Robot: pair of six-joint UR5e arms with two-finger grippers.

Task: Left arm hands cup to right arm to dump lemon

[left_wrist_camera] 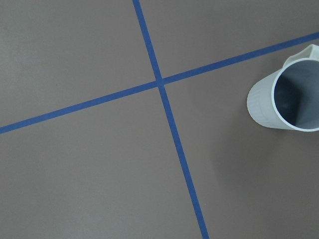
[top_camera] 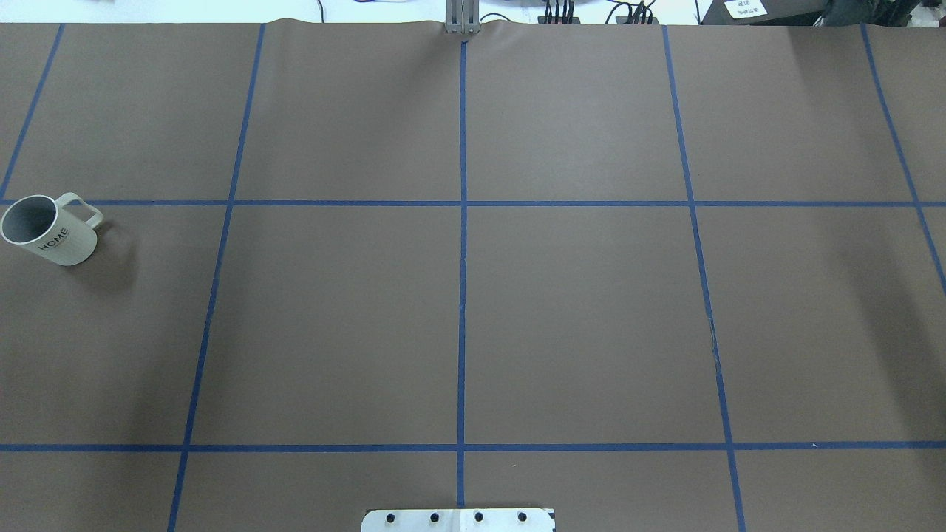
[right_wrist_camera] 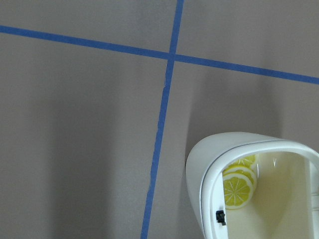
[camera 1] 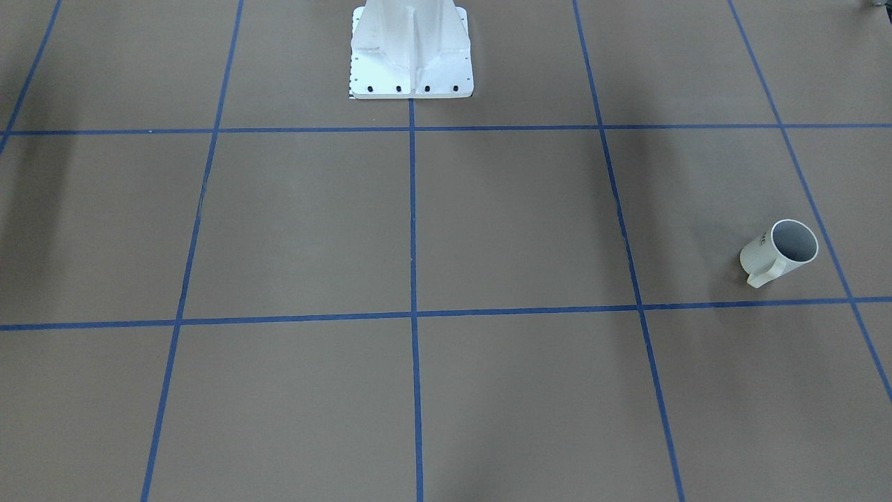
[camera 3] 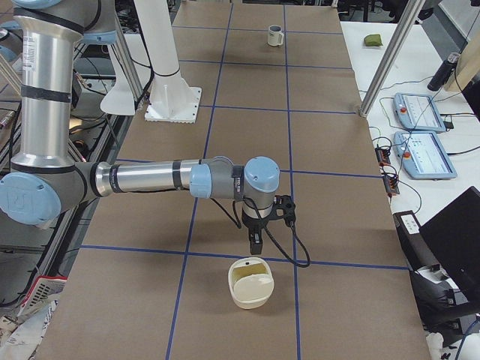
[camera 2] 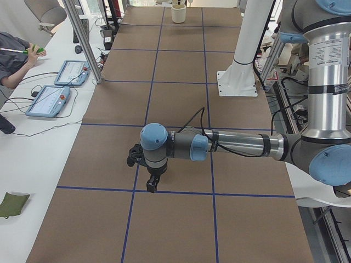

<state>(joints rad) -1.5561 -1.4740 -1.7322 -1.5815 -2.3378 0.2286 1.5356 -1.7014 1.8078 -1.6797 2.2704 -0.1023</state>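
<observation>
The left gripper [camera 2: 152, 186] points straight down over the brown table [top_camera: 576, 318], at the end of the left arm [camera 2: 241, 145], which reaches out level. Only the side view shows it, so I cannot tell how its jaws stand. The same goes for the right gripper [camera 3: 256, 244], which hangs just beside a cream tub [camera 3: 250, 283] holding lemon slices [right_wrist_camera: 238, 185], well to the robot's right of the white pedestal [camera 1: 411, 56]. The "HOME" cup [top_camera: 48, 229] stands upright well to the pedestal's left and further out towards the operators' side, its handle turned towards the middle of the table.
</observation>
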